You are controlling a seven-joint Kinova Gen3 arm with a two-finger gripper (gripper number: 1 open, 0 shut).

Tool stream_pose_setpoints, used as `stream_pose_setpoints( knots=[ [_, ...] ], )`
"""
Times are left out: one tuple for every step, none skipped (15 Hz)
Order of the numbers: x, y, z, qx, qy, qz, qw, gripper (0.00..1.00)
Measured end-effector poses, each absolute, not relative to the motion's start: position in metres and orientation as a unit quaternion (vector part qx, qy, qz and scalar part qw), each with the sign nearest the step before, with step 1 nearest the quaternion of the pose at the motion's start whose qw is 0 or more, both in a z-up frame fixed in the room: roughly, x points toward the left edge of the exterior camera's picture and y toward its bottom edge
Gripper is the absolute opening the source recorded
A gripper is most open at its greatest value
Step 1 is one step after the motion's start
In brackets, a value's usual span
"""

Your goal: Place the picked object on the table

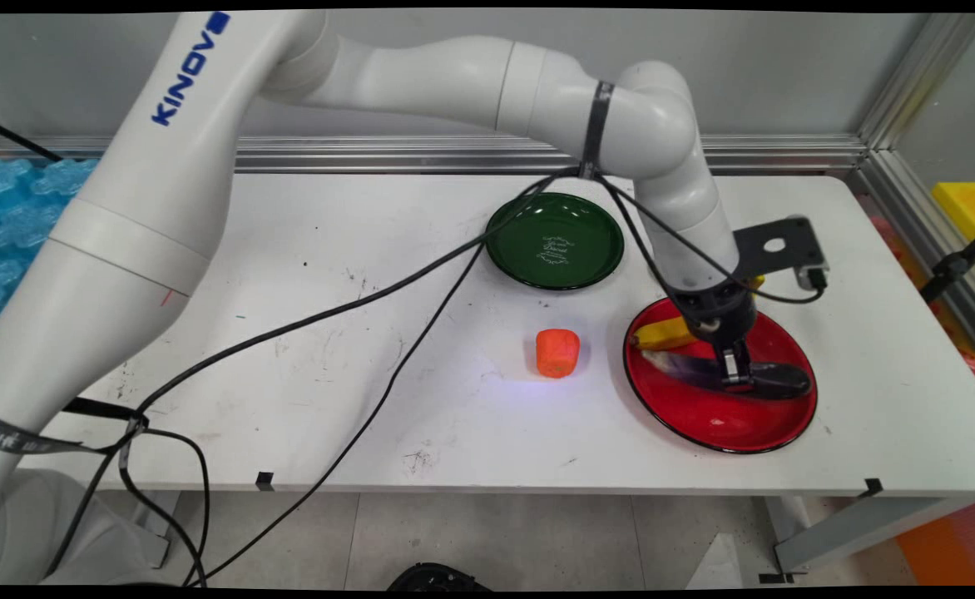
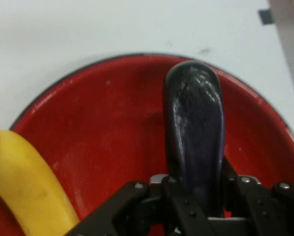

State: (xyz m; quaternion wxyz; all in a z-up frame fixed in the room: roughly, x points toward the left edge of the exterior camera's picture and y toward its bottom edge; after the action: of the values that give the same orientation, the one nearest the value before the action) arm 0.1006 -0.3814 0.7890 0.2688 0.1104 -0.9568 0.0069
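just beside the jaws-held eggplant (image 2: 196, 123), a banana (image 2: 24, 187) shares the red plate (image 2: 102, 123).

White table (image 1: 288, 349) — two plates (image 1: 720, 424) (image 1: 554, 241), orange block (image 1: 556, 352)

You have on the table: plates 2, one red plate (image 1: 716, 424) and one green plate (image 1: 521, 249) | eggplant (image 1: 774, 380) 1 | banana (image 1: 662, 335) 1 | orange carrot piece (image 1: 556, 352) 1 | gripper (image 1: 734, 366) 1
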Motion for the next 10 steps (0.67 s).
stream_pose_setpoints(
  knots=[
    [0.104, -0.379, 0.799, 0.110, -0.956, 0.008, 0.273, 0.00],
    [0.106, -0.377, 0.806, 0.111, -0.955, 0.009, 0.275, 0.00],
    [0.109, -0.375, 0.811, 0.113, -0.954, 0.010, 0.277, 0.00],
    [0.114, -0.372, 0.821, 0.115, -0.953, 0.012, 0.279, 0.00],
    [0.120, -0.368, 0.830, 0.118, -0.953, 0.013, 0.280, 0.00],
    [0.128, -0.363, 0.839, 0.122, -0.952, 0.015, 0.279, 0.00],
    [0.138, -0.357, 0.848, 0.127, -0.952, 0.017, 0.277, 0.00],
    [0.149, -0.351, 0.856, 0.132, -0.953, 0.019, 0.274, 0.00],
    [0.160, -0.345, 0.862, 0.138, -0.952, 0.019, 0.272, 0.00],
    [0.173, -0.336, 0.868, 0.143, -0.952, 0.017, 0.269, 0.00]
  ],
)
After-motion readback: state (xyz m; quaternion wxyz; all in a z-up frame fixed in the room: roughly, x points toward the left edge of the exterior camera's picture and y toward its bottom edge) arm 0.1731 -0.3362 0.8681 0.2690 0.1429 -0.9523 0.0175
